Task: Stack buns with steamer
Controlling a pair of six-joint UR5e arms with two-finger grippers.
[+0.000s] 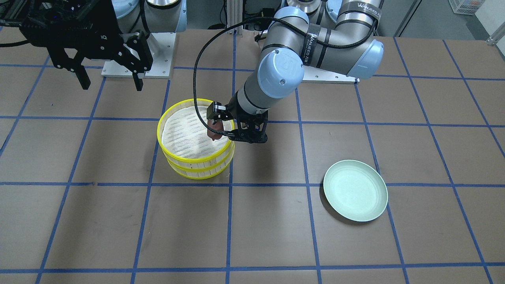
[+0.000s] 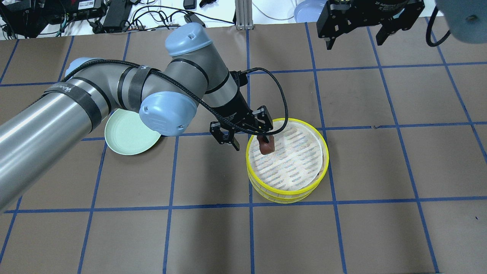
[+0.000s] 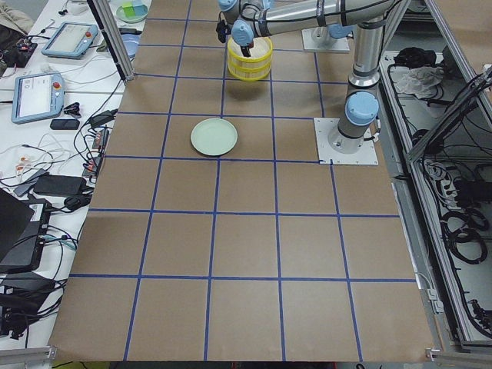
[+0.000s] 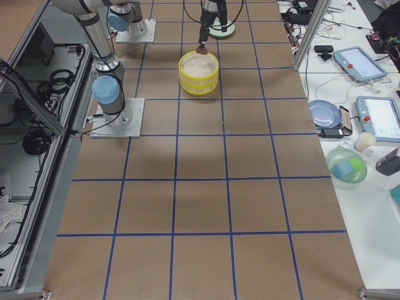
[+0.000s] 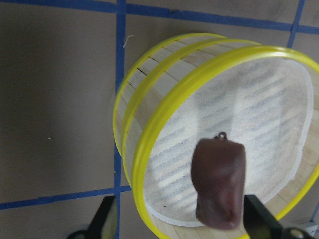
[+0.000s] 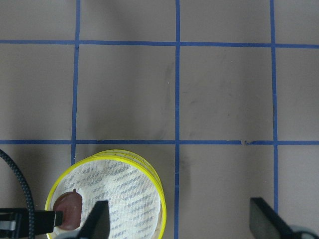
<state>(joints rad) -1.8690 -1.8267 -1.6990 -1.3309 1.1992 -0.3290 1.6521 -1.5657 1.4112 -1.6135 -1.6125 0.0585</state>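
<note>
The two steamer trays (image 1: 196, 157) stand stacked in the table's middle, and the top tray's white floor is bare. My left gripper (image 1: 234, 126) hangs over the top tray's rim (image 2: 289, 192) with its jaws wide apart. The dark reddish-brown bun (image 2: 265, 145) hangs between the fingers, just above the tray. In the left wrist view the bun (image 5: 219, 184) touches only the right-hand finger (image 5: 261, 219). The cream-white bun is out of view. My right gripper (image 1: 110, 83) is open and empty, high above the table near its base.
A pale green plate (image 1: 355, 195) lies on the table on my left side, apart from the trays, and also shows in the overhead view (image 2: 129, 133). Blue tape lines grid the brown table. A desk with tablets and cables runs along one side of the table.
</note>
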